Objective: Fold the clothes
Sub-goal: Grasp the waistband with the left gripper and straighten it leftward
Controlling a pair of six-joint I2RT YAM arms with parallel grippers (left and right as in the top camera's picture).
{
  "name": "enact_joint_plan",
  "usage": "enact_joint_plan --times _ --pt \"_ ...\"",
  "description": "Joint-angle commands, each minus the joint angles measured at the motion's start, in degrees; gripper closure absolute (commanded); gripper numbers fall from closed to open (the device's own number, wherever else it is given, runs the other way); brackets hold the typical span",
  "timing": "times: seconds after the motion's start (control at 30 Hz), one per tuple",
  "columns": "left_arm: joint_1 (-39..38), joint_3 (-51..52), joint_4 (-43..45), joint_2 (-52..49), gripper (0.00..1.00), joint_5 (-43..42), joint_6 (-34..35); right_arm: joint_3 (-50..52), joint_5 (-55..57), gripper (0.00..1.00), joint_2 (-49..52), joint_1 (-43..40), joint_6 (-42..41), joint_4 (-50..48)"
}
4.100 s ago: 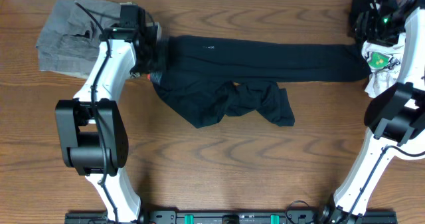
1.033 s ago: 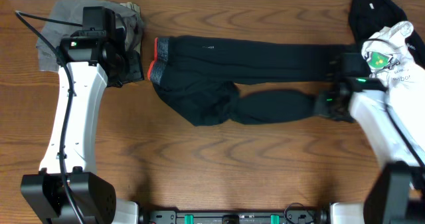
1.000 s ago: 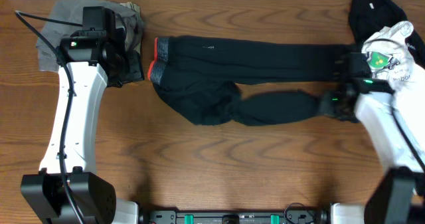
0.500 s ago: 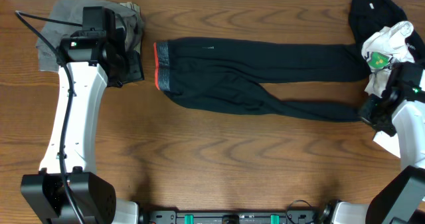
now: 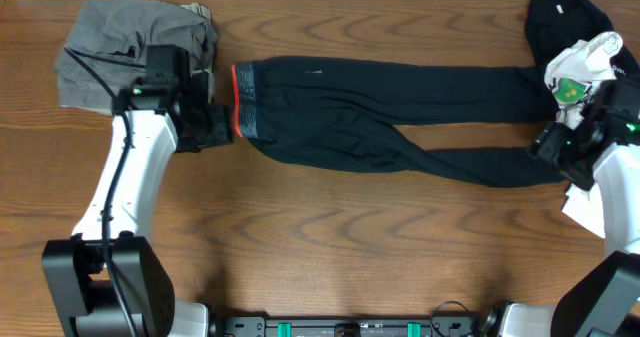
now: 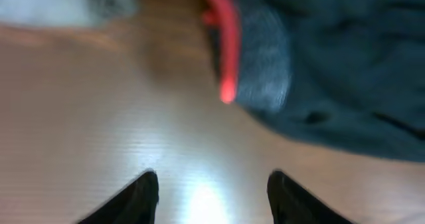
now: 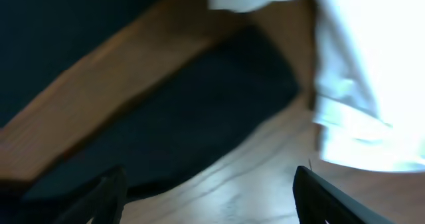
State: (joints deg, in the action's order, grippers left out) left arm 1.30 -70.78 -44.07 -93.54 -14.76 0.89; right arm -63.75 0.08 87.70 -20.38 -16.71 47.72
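Observation:
The long black trousers (image 5: 400,92) lie flat across the table, both legs stretched to the right. Their grey waistband with red-orange lining (image 5: 243,102) is at the left and shows in the left wrist view (image 6: 262,64). My left gripper (image 5: 218,125) is open and empty just left of the waistband, over bare wood (image 6: 209,184). My right gripper (image 5: 552,145) is open and empty at the cuff of the lower leg (image 7: 192,117).
A grey garment (image 5: 120,47) lies crumpled at the back left. A white garment with a green mark (image 5: 580,77) and a black garment (image 5: 565,12) lie at the back right; the white one shows in the right wrist view (image 7: 362,84).
The lower trouser leg was pulled out straight to the right and let go. My left gripper has come down from the grey garment to the waistband's left edge.

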Motion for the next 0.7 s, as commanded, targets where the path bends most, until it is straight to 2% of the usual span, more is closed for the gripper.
enact_joint_plan --times 0.0,0.17,0.43,0.67 --pt "-0.2 4.1 6.4 -0.7 0.46 -7.8 -5.4 -1.1 -2.0 0.22 0.0 3.1 1.6 -0.2" --pt "-1.4 9.7 17.5 -0.9 0.46 -7.8 -6.9 -1.1 -2.0 0.23 0.0 5.8 1.6 -0.7" --pt "-3.2 11.4 22.6 -4.9 0.46 -7.7 -8.8 -1.1 -2.0 0.23 0.0 8.0 1.6 -1.7" --pt "-3.1 11.4 27.1 -11.0 0.46 -2.8 -7.7 -1.1 -2.0 0.22 0.0 8.0 3.1 -1.9"
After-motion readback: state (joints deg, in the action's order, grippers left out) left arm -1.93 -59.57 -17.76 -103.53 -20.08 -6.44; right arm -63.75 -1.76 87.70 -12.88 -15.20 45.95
